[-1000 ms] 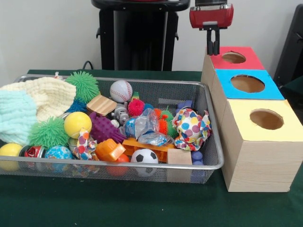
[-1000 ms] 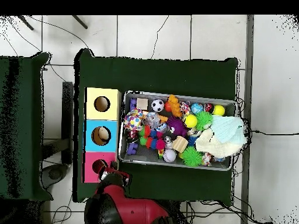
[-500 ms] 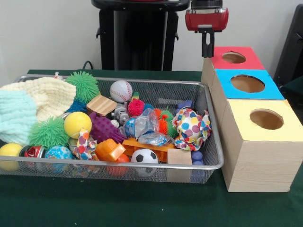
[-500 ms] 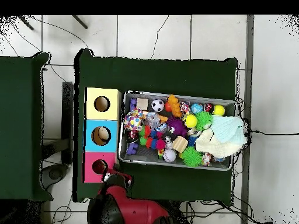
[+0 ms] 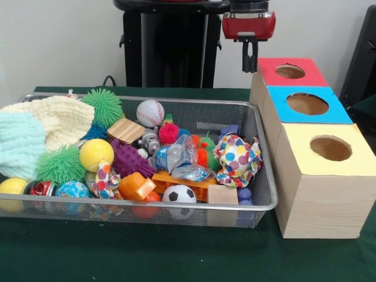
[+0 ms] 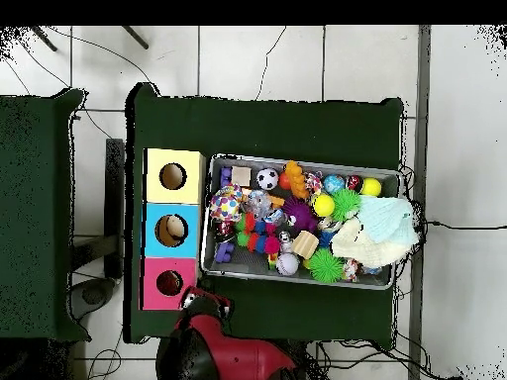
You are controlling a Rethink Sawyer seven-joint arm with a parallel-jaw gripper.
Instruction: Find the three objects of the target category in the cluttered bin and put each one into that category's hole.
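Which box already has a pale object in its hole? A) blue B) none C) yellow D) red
A: in the overhead view the blue box shows a pale object inside its hole, while the hole of the red box shows a dark red one and that of the yellow box looks empty.

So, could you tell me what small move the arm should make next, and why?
Probably swing across over the mesh bin and start descending toward a target. The gripper hangs high beside the red box, apparently holding nothing, its fingers close together, while the toys lie in the bin. Which category is the target, the views do not show.
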